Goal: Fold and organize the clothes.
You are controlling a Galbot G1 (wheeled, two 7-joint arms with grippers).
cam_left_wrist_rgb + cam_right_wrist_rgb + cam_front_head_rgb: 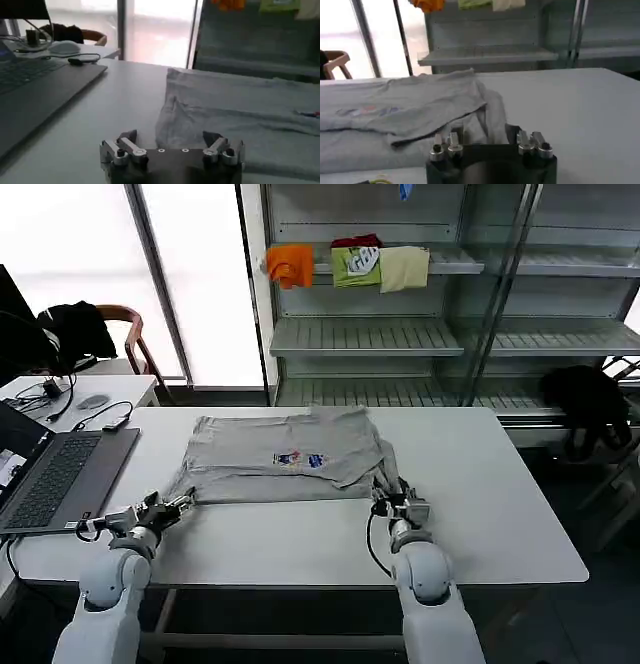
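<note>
The white desk (500, 514) carries the grey shirt (260, 459), partly folded at its middle. Both grippers rest at the shirt's near corners — left gripper (183, 504) and right gripper (392, 502) — fingers spread open.

The shirt (285, 454) at centre frame is light grey with a small red, blue and white chest print. It lies on a white bench (500, 504). On the pale grey shelf (450, 264), upper centre, sit orange (290, 264), green (355, 264) and cream garments (404, 268).
</note>
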